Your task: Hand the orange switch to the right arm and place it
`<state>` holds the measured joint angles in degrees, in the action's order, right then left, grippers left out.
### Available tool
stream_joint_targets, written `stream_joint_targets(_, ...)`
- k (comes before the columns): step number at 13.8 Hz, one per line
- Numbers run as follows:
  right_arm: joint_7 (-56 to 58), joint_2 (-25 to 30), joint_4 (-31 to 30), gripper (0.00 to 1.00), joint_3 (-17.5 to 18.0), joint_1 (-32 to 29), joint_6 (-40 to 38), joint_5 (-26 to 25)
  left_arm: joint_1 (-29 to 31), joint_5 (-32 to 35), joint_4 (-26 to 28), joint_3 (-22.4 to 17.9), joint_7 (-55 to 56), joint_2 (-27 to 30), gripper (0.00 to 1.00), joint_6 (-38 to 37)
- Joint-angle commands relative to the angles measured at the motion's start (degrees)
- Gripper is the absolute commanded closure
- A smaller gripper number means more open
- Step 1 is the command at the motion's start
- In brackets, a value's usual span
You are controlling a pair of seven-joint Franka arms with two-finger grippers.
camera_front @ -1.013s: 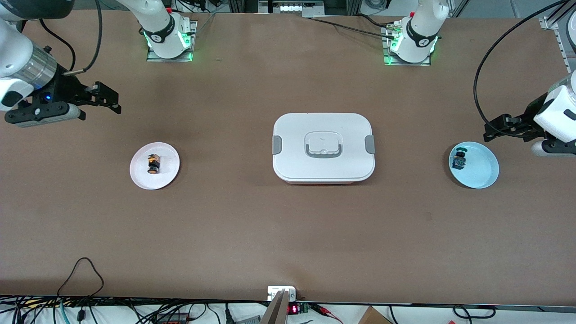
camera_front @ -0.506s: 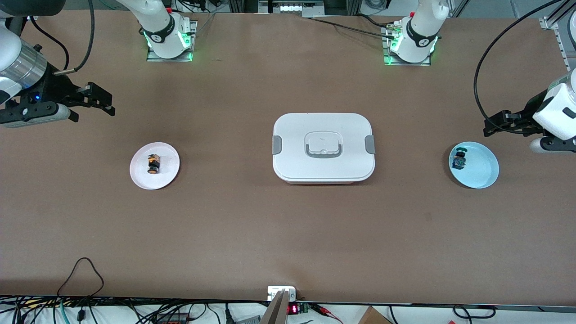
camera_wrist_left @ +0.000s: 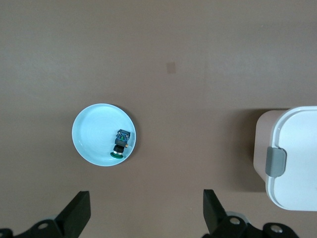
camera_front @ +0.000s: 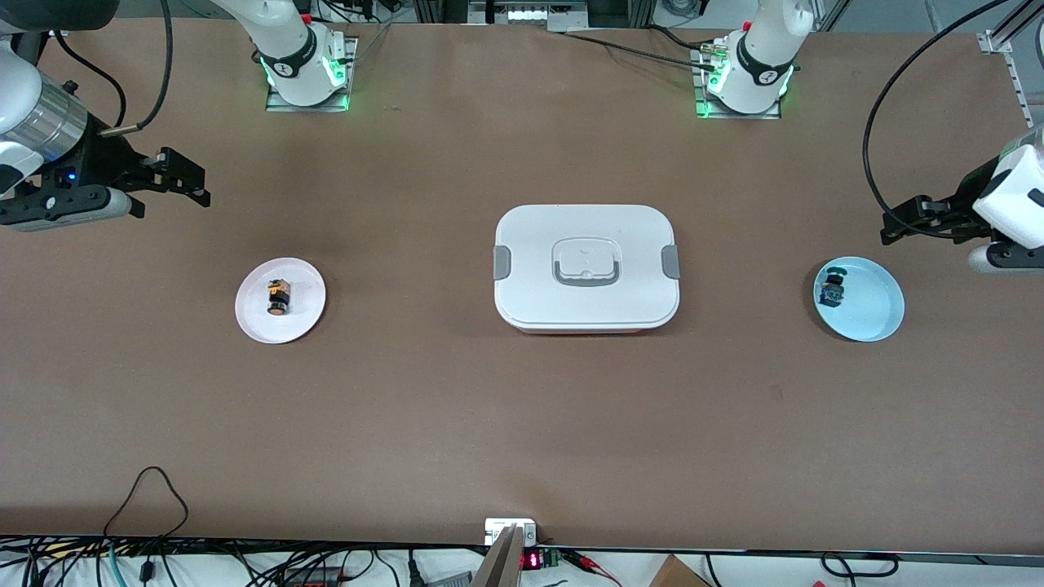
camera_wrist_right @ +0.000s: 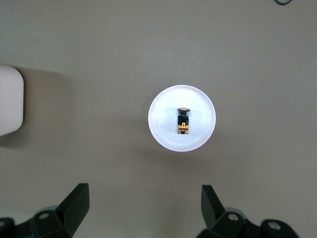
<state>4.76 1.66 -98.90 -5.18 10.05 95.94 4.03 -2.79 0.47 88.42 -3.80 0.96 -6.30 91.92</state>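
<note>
The orange switch (camera_front: 278, 297) lay on the white plate (camera_front: 306, 314) toward the right arm's end from the lunch box (camera_front: 586, 267) (placed or not, unclear), while the right gripper (camera_front: 192, 181) and left gripper (camera_front: 900, 227) hovered wide, holding nothing.

My front camera sits high, facing both bases along the frame's top. My left wrist camera looks straight down from high up on the blue plate (camera_wrist_left: 103, 134); the right does likewise over the white plate (camera_wrist_right: 182, 118). All three views catch the white lidded box (camera_front: 586, 267).
</note>
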Motion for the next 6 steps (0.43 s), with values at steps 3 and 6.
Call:
stream_joint_targets(3,1.5,-0.8,1.8,0.00,-0.1,-0.1,-1.8,-0.9,-0.3,-1.2,0.1,-0.5,-0.3,0.7,0.00,1.0)
stream_joint_targets(6,1.9,-0.8,1.8,0.00,-0.1,-0.1,-1.5,-1.0,-0.3,-1.4,0.1,-0.6,-0.3,0.8,0.00,0.9)
